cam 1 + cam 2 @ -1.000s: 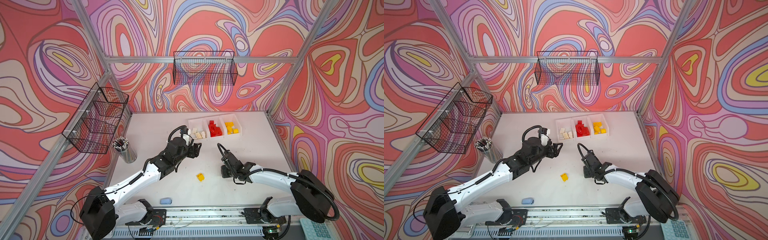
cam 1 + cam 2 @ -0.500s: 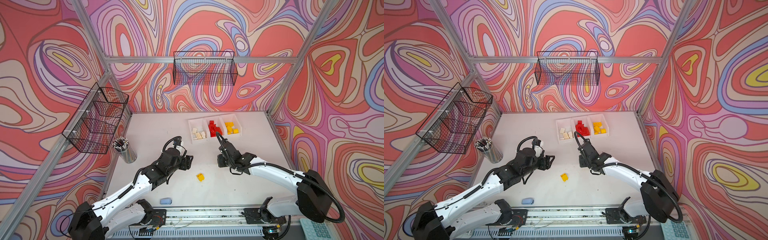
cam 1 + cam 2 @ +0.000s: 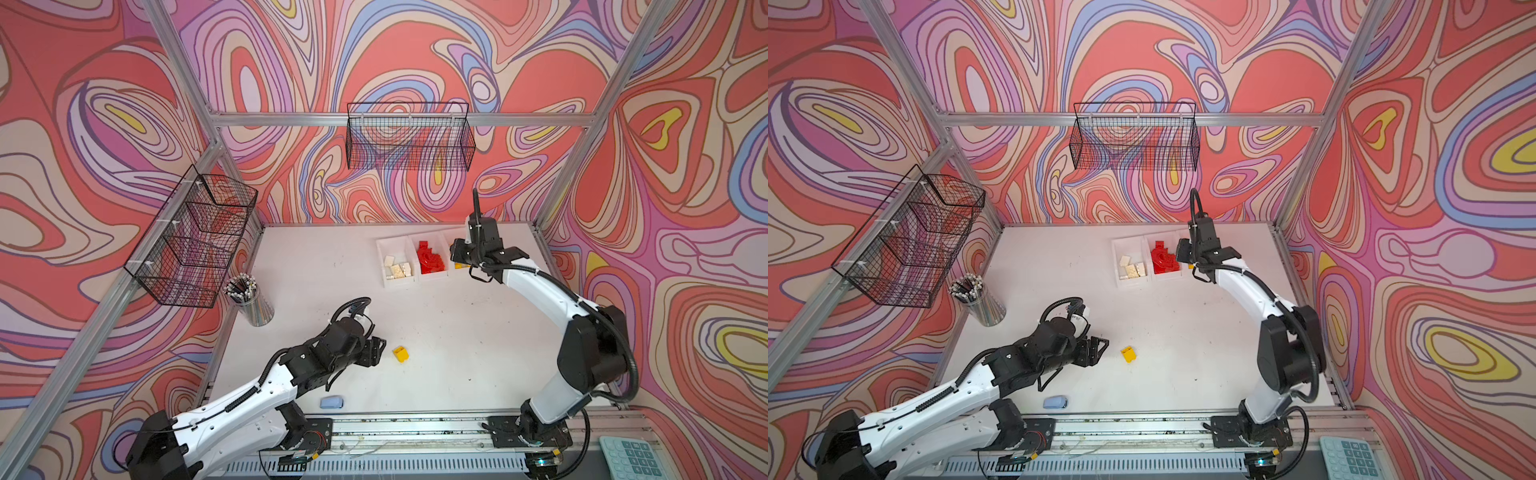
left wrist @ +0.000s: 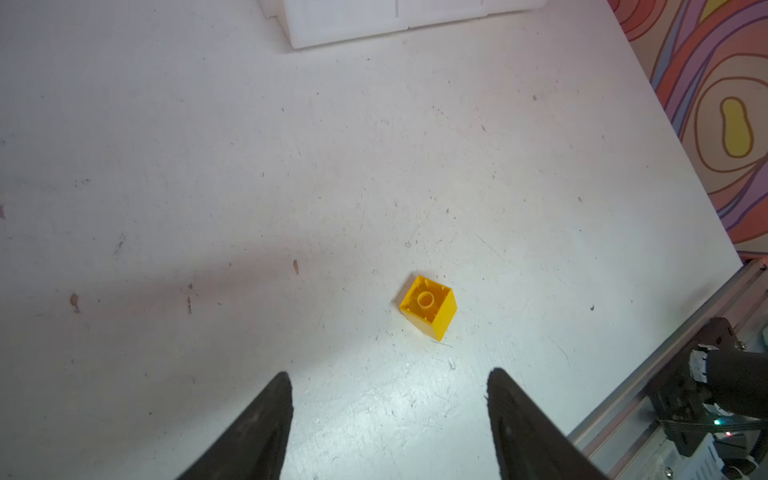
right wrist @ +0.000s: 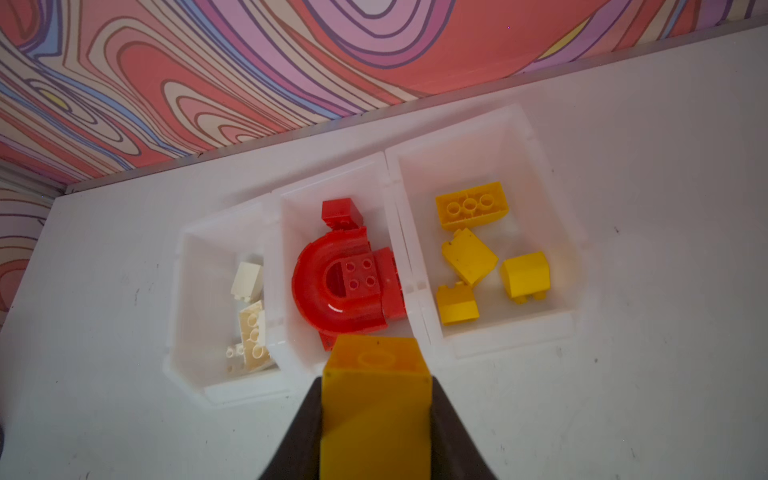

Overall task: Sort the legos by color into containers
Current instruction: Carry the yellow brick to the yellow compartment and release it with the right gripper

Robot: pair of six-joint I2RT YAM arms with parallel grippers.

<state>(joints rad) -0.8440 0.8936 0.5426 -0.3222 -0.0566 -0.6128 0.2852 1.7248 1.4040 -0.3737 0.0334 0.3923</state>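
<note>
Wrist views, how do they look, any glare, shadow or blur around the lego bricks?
Left wrist view: loose yellow brick sharp; bright glare on the table nearest the camera, soft shadow band farther off. Right wrist view: held yellow brick dim and soft-edged; bins beyond sharper, glossy highlight on the red arch.

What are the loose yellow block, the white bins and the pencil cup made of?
Yellow block: likely hard moulded plastic, smooth, slightly glossy, hollow underside with a tube.
White bins: probably thin, translucent plastic, matte.
Pencil cup: seemingly metal, silvery reflective wall.
</note>
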